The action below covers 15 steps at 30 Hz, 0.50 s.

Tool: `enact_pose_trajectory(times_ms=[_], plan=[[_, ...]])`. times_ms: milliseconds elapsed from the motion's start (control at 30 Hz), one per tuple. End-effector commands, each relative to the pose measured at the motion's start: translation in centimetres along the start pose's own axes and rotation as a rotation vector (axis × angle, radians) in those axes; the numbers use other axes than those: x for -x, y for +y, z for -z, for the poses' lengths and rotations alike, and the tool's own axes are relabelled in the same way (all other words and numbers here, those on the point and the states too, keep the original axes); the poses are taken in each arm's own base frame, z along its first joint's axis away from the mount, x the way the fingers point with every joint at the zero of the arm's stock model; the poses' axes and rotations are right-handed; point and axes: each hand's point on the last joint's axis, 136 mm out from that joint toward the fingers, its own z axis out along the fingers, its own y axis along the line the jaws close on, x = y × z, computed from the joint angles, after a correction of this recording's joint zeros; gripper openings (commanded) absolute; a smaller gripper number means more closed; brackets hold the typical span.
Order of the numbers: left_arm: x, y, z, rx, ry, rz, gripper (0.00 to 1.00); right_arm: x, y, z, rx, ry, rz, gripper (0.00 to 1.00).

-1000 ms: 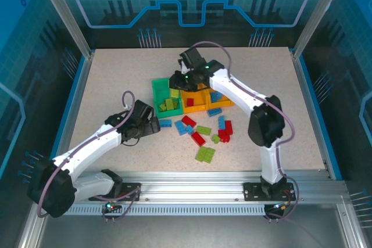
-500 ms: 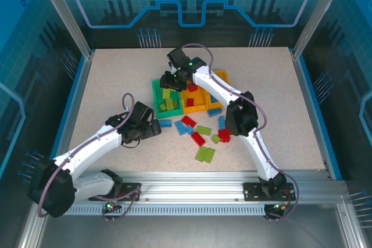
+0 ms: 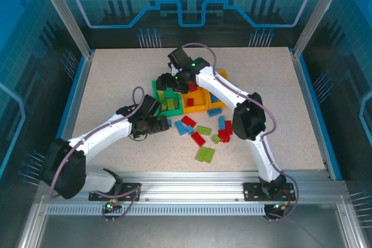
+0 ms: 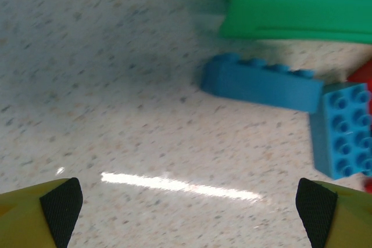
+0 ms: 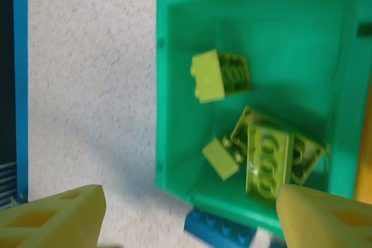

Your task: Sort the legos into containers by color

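The green bin (image 3: 158, 98) stands left of two orange-yellow bins (image 3: 200, 108) (image 3: 224, 76). My right gripper (image 3: 168, 83) (image 5: 192, 213) hangs open over the green bin (image 5: 186, 56), nothing between its fingers; several lime legos (image 5: 221, 75) (image 5: 270, 158) lie inside. My left gripper (image 3: 161, 125) (image 4: 189, 207) is open low over the table, just short of a long blue lego (image 4: 261, 82) that lies against the green bin's near wall (image 4: 296, 10). A second blue lego (image 4: 343, 129) lies to its right. Loose red (image 3: 198, 138), blue (image 3: 221, 122) and lime (image 3: 204, 154) legos are scattered in front of the bins.
One orange-yellow bin holds two red bricks (image 3: 190, 101), the other blue ones (image 3: 216, 96). The right arm's elbow (image 3: 249, 121) stands over the right side of the loose pile. Bare tabletop (image 3: 110, 79) stretches left of the bins; a blue rail (image 3: 74, 94) borders it.
My right gripper shifted slightly left over the green bin and its jaws opened. My left gripper moved right, closer to the long blue lego.
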Motion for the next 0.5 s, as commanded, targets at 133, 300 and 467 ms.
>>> enact_pose_trajectory(times_ms=[133, 300, 467], plan=[[1.9, -3.7, -1.5, -0.007, 0.002, -0.125, 0.98, -2.3, -3.9, 8.6, -0.120, -0.131, 0.066, 0.84], [2.5, -4.3, -2.7, 0.012, 0.011, -0.144, 0.96, -5.4, -11.8, 11.9, -0.240, -0.158, -0.037, 0.85], [2.7, -4.6, -3.6, 0.032, 0.020, -0.150, 0.95, -8.3, -17.9, 15.3, -0.318, -0.202, -0.134, 0.87]])
